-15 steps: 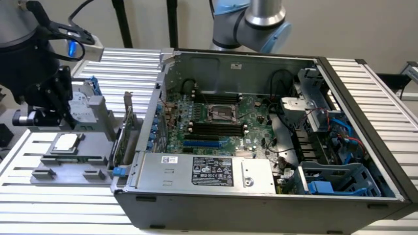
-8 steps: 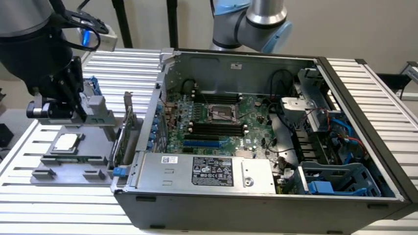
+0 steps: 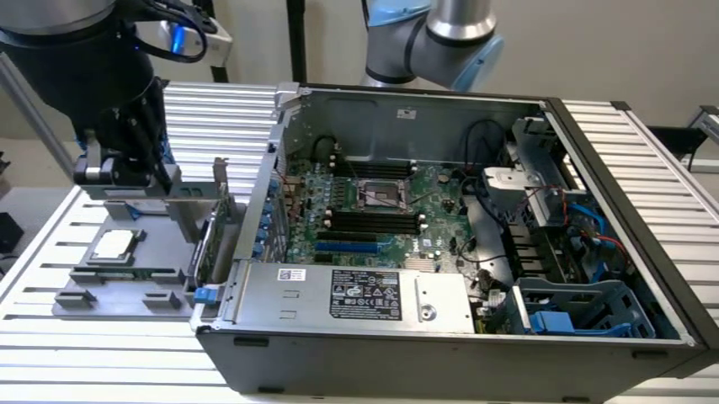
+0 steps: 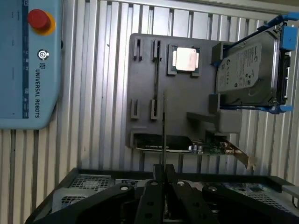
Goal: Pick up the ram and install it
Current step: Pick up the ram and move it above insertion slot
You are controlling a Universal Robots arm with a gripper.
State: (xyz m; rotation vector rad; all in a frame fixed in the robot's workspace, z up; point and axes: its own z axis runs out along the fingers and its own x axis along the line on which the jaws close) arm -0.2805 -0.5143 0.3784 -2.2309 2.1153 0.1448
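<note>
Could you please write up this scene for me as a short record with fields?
gripper: jaws shut on the ram, a thin strip seen edge-on, above the tray
tray contents: another ram stick, processor, hard drive, expansion card
computer case: open, motherboard exposed
task status: ram held off the tray, not yet installed

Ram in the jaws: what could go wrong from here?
1. The jaws are shut on the ram, seen edge-on as a thin strip; it could tilt or slip when moved.
2. The upright expansion card and the case wall stand between the jaws and the motherboard; the ram may clip them.
3. The memory slots lie close together; slight misalignment could jam it.
</note>
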